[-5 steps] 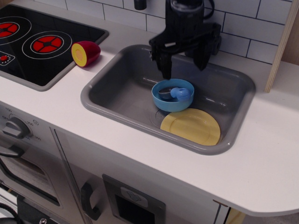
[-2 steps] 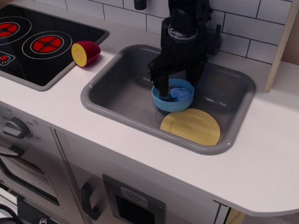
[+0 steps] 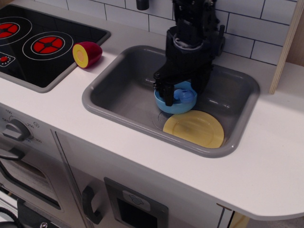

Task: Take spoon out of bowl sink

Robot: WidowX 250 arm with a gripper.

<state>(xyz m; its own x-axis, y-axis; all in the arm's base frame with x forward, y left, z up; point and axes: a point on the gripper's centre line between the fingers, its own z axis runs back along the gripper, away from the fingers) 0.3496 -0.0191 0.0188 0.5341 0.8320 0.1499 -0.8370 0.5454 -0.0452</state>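
Note:
The light blue bowl [image 3: 175, 108] stands in the grey sink [image 3: 118, 90], at its middle. The spoon's light blue handle [image 3: 183, 94] shows inside the bowl; its dark scoop is hidden by the arm. My black gripper [image 3: 184, 92] reaches down into the bowl from above. Its fingers are apart, one on each side of the spoon handle: the left finger [image 3: 168, 98] is at the bowl's left inner wall, and the right one is mostly hidden. The jaws look open and hold nothing.
A flat yellow plate [image 3: 194, 128] lies in the sink's front right corner, touching the bowl. A red and yellow toy fruit half [image 3: 87, 53] sits on the white counter left of the sink. The black stove top [image 3: 42, 45] is at far left.
The gripper has come down from above the bowl into it, and its fingers now straddle the spoon handle. The bowl, spoon and plate have not moved.

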